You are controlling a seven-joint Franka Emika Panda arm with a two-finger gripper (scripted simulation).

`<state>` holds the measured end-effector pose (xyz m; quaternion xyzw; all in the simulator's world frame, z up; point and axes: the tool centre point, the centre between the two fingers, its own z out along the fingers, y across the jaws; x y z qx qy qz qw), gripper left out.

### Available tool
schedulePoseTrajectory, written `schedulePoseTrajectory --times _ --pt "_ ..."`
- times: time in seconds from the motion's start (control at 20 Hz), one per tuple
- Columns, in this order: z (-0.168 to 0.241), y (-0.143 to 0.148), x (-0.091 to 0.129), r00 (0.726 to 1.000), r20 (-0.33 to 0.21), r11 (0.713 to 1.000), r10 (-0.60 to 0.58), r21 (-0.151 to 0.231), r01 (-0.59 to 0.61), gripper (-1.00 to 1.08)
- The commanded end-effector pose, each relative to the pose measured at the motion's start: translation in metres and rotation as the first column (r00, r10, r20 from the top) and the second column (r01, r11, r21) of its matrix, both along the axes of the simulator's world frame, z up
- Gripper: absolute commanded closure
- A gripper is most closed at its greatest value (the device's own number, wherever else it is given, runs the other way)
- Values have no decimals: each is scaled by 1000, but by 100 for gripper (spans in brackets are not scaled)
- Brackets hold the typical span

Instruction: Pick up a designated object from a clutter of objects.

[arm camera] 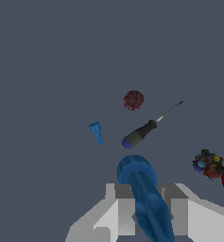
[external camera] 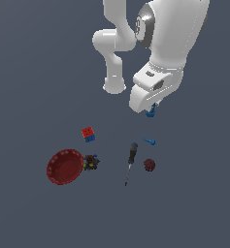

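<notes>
While the rest of the clutter is lying spread over the grey desk, the end effector is gripping the blue piece between its two fingers, holding it clear above the surface. In the wrist view the piece is running lengthwise through the closed jaws, its rounded end poking out ahead of them, which suggests a grasp across the narrow shaft rather than the bulkier end. From the exterior view only a blue tip is showing beneath the white arm, well apart from everything below.

Left on the desk, the smaller blue peg is sitting near the screwdriver and the dark-red ball, while the red-and-blue cube, the multicoloured clump and the red bowl are grouped toward the exterior view's left, the clump just beside the bowl's rim. With the piece aloft, the pick is looking essentially accomplished; a slip from the thin grip seems the remaining risk.
</notes>
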<state>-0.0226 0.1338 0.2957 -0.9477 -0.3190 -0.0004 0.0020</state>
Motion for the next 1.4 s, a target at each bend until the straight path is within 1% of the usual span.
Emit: schedulePoseTrajectory --times 0.0,0.35,0.65,1.0,1.35 --pt "25 -3 5 1000 -1 1000 0 0 0 108" --pt "91 -12 20 1000 0 1000 -1 -2 1 108" --pt "131 -17 31 1000 0 1000 -3 -3 3 108" --pt "157 -20 39 1000 0 1000 -3 -4 3 108" --pt "164 -20 42 1000 0 1000 -3 -4 3 108"
